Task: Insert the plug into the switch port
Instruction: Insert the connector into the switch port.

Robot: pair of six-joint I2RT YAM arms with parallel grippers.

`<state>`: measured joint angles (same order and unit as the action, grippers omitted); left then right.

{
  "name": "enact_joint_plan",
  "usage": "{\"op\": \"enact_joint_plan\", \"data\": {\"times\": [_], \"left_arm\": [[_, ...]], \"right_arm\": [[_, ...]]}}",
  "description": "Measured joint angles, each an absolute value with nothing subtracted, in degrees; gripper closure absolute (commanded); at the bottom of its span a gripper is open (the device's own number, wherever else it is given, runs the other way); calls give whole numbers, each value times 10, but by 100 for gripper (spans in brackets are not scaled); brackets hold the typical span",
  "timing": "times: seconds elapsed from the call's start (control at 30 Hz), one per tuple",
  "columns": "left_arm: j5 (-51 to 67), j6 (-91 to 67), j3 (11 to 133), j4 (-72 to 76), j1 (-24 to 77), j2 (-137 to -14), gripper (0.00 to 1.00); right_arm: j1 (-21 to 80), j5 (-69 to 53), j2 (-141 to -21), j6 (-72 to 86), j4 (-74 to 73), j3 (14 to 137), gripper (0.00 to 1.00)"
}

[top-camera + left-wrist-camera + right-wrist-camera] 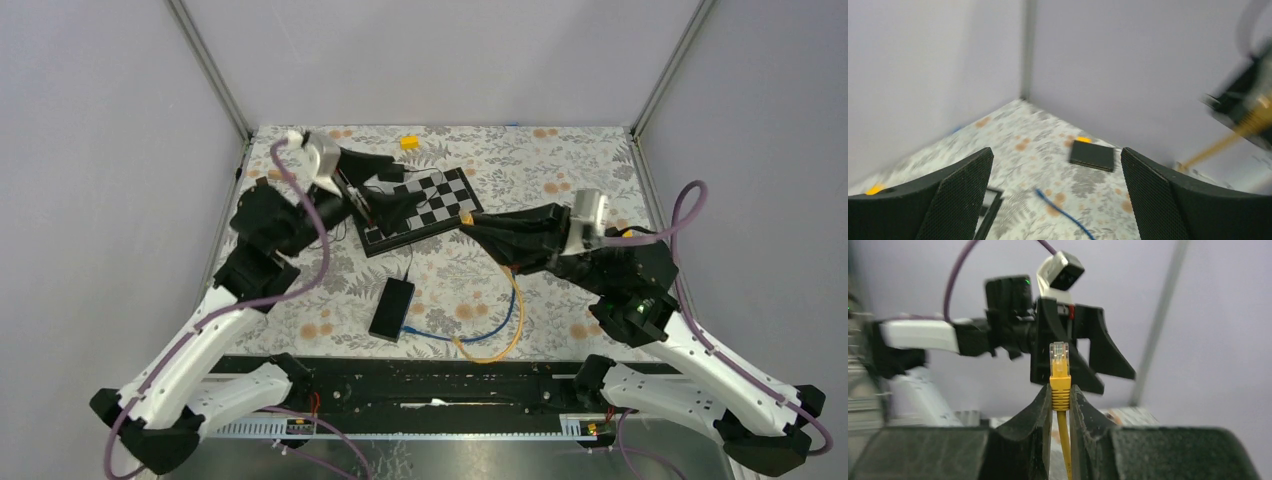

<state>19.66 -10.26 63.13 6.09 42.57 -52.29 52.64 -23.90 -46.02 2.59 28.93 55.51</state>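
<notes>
The black switch [391,309] lies flat on the flowered cloth near the front centre; another black box shows in the left wrist view [1092,155]. My right gripper [470,224] is shut on the yellow plug [1059,371], held above the cloth with its clear tip pointing at the left arm. The yellow cable [514,310] hangs down from it and loops on the cloth. My left gripper [392,205] is open and empty above the checkerboard; its fingers [955,195] frame the other black box from afar.
A black-and-white checkerboard [430,200] lies at centre back. A blue cable [470,332] runs right from the switch; its free end shows in the left wrist view [1060,210]. A small yellow block [409,142] sits at the far edge. Grey walls enclose the table.
</notes>
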Motion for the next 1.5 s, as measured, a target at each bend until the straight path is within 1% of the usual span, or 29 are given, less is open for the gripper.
{"op": "enact_joint_plan", "data": {"times": [0.07,0.1,0.13,0.23,0.37,0.53,0.67,0.8,0.87,0.97,1.1,1.27,1.33,1.5], "left_arm": [[191,-153,653,20,354,-547,1],[190,-173,658,8,343,-560,2],[190,-199,660,-9,291,-577,2],[176,-257,642,-62,229,-624,1],[135,-304,582,-134,199,-648,1],[66,-338,557,-206,194,-649,2],[17,-350,543,-225,187,-644,1],[2,-356,517,-231,182,-642,1],[6,-359,500,-230,181,-643,2],[27,-360,486,-230,181,-654,4],[46,-362,466,-226,191,-664,4],[35,-378,427,-225,270,-664,4],[32,-387,409,-223,291,-661,6],[12,-408,353,-217,292,-630,15]], "right_arm": [[527,-187,-467,-25,218,565,100],[527,-162,-475,-50,185,570,100],[527,-135,-485,-76,149,576,100],[528,-39,-543,-151,29,618,100],[528,136,-665,-249,-87,683,100],[528,368,-794,-383,-127,681,100],[530,440,-843,-433,-131,656,100],[545,437,-844,-428,-129,611,100],[559,407,-843,-399,-128,582,100],[572,322,-841,-325,-121,533,100],[573,200,-818,-224,-74,466,100],[577,80,-804,-129,17,411,100],[581,55,-804,-103,42,397,100],[595,5,-804,-55,127,341,100]]}}
